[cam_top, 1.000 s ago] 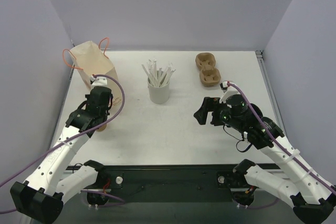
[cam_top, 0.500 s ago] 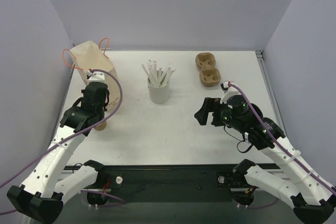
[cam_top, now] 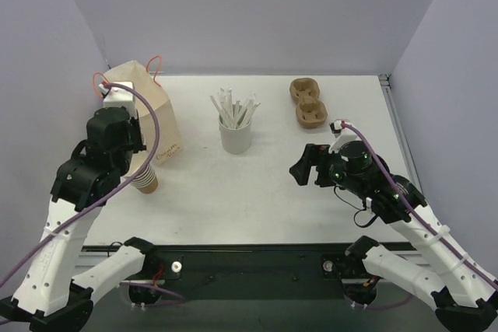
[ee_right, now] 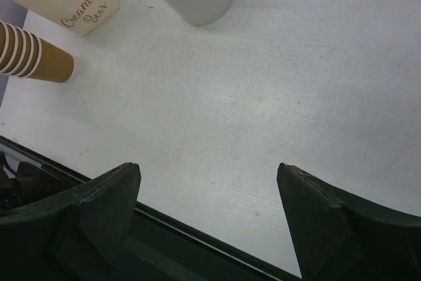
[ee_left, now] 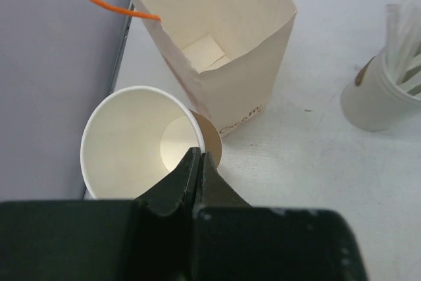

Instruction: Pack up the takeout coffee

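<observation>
From up above, the left pincer [cam_top: 134,157] hangs over a stack of brown paper cups [cam_top: 144,179]. The stack stands just beside the paper bag [cam_top: 148,110] on the table [cam_top: 233,192]. The right pincer [cam_top: 299,170] hovers over the right side, well apart from them. A white cup of sticks [cam_top: 235,136] stands in the middle. A brown cup tray [cam_top: 308,103] lies at the far right. The takeout coffee with its black lid does not show here, so I cannot tell where it is from either pincer.

On the left wrist view, the left pincer's tips are pressed tight together, right at the rim of the top cup. I cannot tell if they pinch that rim. The bag stands open just behind.

On the right wrist view, the right pincer is spread wide with nothing in it, above the white table. The cup stack and bag are far off at the top left. The lidded coffee does not show in either wrist view.
</observation>
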You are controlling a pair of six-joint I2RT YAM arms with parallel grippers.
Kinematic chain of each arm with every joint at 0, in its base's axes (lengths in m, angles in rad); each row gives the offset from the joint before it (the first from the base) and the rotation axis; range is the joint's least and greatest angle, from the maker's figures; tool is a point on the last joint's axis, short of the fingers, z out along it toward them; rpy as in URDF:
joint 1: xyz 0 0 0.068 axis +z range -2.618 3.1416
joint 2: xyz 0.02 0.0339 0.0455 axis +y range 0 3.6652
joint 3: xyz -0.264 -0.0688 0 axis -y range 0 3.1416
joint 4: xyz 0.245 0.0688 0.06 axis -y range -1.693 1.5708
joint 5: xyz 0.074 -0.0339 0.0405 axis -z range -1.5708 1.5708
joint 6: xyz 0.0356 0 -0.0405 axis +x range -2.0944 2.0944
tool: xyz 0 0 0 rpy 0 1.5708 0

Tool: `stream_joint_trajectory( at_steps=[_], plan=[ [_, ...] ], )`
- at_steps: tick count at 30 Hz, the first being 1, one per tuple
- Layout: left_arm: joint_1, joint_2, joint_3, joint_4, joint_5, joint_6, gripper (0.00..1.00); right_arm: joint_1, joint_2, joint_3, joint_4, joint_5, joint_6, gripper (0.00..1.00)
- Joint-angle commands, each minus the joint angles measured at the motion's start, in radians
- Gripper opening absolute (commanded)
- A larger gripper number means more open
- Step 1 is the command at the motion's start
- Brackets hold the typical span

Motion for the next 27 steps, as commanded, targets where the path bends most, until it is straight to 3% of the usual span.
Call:
stream_joint_trajectory(
  at_steps=[1,5,10,16,21,27],
  plan=[
    [-0.003,-0.032,0.084,0.003,0.202,0.009,0.00,-0.006,-0.030,0.046,-0.007,0.009,-0.002,0.88],
    [-0.023,-0.037,0.038,0.109,0.385,-0.018,0.00,-0.004,-0.043,0.042,-0.014,0.029,0.006,0.88],
    [-0.087,-0.020,-0.117,0.229,0.436,-0.075,0.00,-0.006,-0.060,0.031,-0.025,0.039,0.018,0.88],
    [-0.308,0.114,-0.260,0.388,0.299,-0.162,0.00,-0.006,-0.081,0.028,-0.043,0.114,0.024,0.88],
    [-0.467,0.279,-0.281,0.483,0.178,-0.202,0.00,-0.007,-0.113,0.023,-0.060,0.161,0.029,0.88],
    [-0.580,0.475,-0.255,0.546,0.075,-0.181,0.00,-0.007,-0.170,0.006,-0.074,0.216,0.029,0.88]
  ],
)
